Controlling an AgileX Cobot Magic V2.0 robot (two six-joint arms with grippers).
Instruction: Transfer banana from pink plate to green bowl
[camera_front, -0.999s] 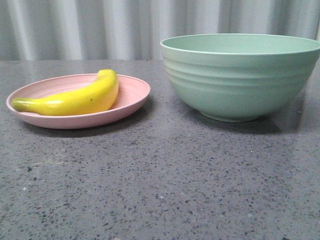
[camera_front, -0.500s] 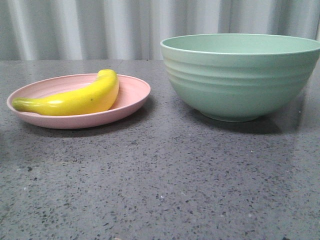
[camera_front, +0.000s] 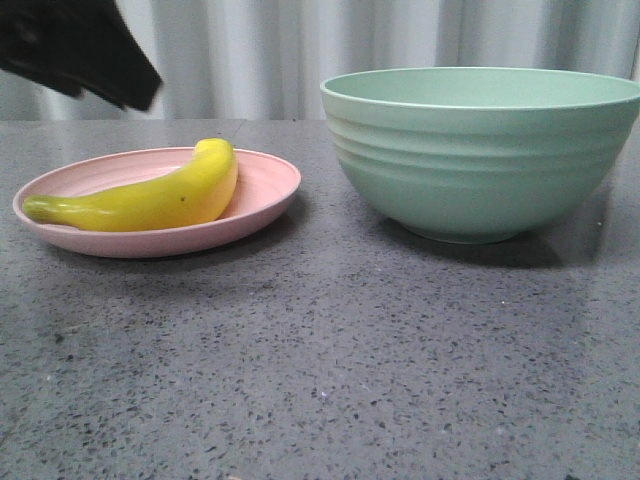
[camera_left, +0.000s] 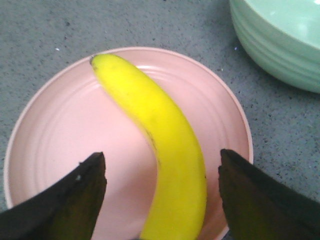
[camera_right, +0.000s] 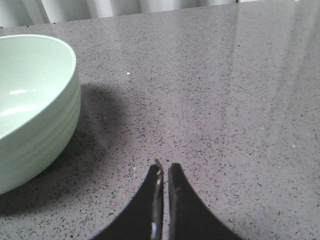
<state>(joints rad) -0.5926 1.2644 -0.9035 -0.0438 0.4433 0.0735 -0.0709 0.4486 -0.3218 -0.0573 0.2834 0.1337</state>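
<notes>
On the bench (camera_front: 330, 380), I take the green bowl (camera_front: 480, 150) as my landmark: the pink plate (camera_front: 262, 185) sits to its left, and the glossy yellow banana (camera_front: 150, 200) lies on that plate. My left gripper (camera_left: 162, 192) hovers above the plate, jaws wide apart astride the banana, whose long axis runs between them. The right gripper (camera_right: 163, 172), jaws together, idles off to the bowl's right.

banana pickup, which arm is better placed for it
Left. Its open gripper hangs over the banana on the plate, a finger on each side. The right gripper is shut, to the right of the bowl.
</notes>
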